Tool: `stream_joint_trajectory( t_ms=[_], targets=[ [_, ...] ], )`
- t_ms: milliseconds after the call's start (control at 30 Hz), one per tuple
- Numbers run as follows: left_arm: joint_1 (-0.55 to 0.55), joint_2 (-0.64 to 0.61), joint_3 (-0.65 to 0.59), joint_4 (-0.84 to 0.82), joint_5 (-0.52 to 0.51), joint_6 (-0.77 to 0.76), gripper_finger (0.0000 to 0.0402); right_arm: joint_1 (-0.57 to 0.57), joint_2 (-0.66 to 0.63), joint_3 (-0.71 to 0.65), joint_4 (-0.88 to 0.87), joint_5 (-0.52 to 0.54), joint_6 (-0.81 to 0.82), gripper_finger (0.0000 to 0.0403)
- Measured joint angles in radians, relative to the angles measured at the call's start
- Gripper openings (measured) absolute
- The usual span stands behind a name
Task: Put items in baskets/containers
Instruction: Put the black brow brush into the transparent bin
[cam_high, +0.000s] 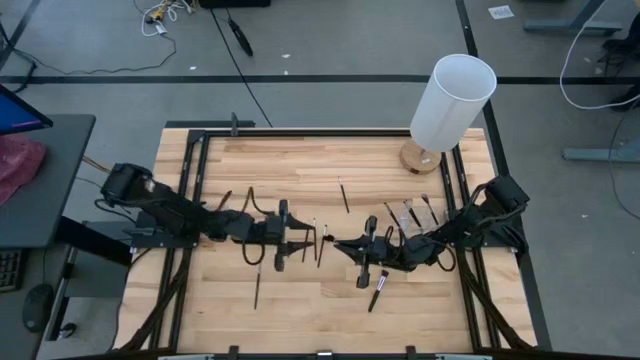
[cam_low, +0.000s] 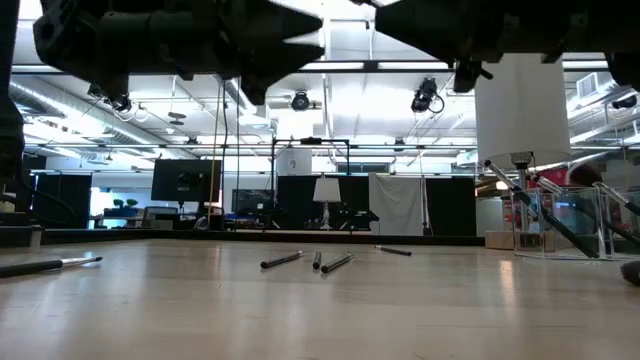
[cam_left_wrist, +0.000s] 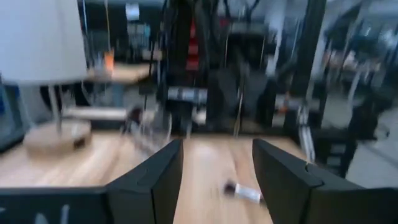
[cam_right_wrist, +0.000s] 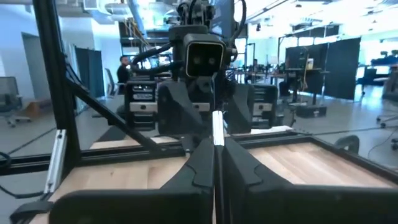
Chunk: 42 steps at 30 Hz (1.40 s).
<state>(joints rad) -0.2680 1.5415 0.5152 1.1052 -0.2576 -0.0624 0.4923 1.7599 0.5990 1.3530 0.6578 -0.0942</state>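
Wooden desk (cam_high: 300, 310) inside a black frame, workshop floor and cables beyond it. Both arms meet over the middle of the desk, hand facing hand.

Step in hand, as judged: a brush is about to pass from right to left and must then go to the clear holder (cam_high: 413, 213) near the desk's right edge, just in front of the white cylinder (cam_high: 452, 101) at the far right corner. To do it well, the left hand should close on the brush before the right lets go; the left should then carry the brush level, tip it upright over the holder and let go low, since the holder is light, nearly invisible and already holds several leaning brushes.

Right hand (cam_high: 352, 247): fingers pressed together, pinching a thin brush (cam_right_wrist: 216, 140) that stands up between them in its wrist view.

Left hand (cam_high: 310, 238): fingers (cam_left_wrist: 155, 180) spread apart, nothing between them.

Loose brushes: one (cam_high: 378, 290) toward the near edge below the right hand, one (cam_high: 257, 288) near the left hand, another (cam_high: 343, 195) farther back at mid-desk.
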Motion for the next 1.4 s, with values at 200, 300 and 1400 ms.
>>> stream_joint_trajectory(
  t_ms=[200,300,1400],
  targets=[
    [0.000,0.097,0.058,0.165,0.003,0.031,0.0197,-0.001,0.000,0.039,-0.046,-0.003,-0.023,0.0012],
    [0.001,0.115,0.088,0.164,0.046,0.034,0.0197,-0.001,0.000,0.042,-0.061,-0.002,-0.023,0.0012],
    [0.015,0.111,0.102,-0.037,0.088,0.013,0.0011,0.014,-0.146,0.051,-0.668,0.039,0.249,0.0120]
  ],
)
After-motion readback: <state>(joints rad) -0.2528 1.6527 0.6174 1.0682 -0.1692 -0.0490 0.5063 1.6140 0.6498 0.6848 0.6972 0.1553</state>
